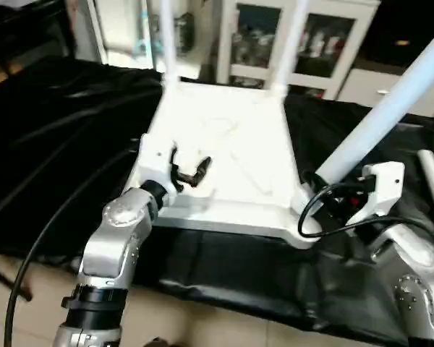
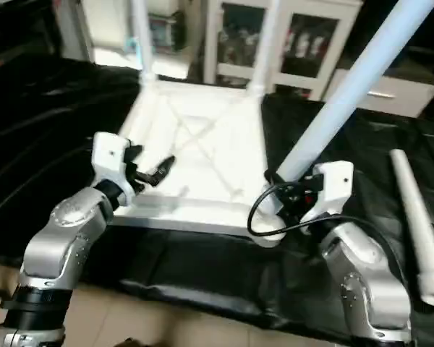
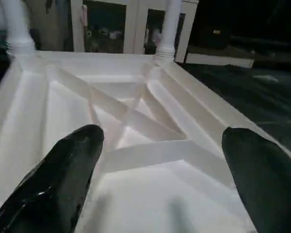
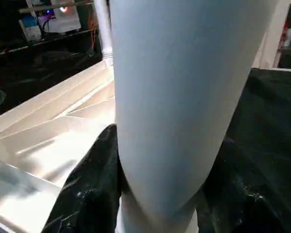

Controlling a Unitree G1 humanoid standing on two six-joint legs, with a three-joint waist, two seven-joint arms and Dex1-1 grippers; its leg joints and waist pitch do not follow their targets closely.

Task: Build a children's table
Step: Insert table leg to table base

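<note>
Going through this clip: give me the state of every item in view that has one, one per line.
tabletop: upside down on the black cloth, ribbed side up.
two far legs: standing upright in the far corner sockets.
third leg: tilted, lower end at the near right corner.
fourth leg: lying loose on the cloth.
left gripper: jaws open, over the underside.
right gripper: jaws closed on the third leg.

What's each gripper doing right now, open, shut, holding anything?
Left gripper: jaws open, holding nothing, over the tabletop's ribbed underside.
Right gripper: jaws closed around a tilted white leg at the tabletop's near corner.
</note>
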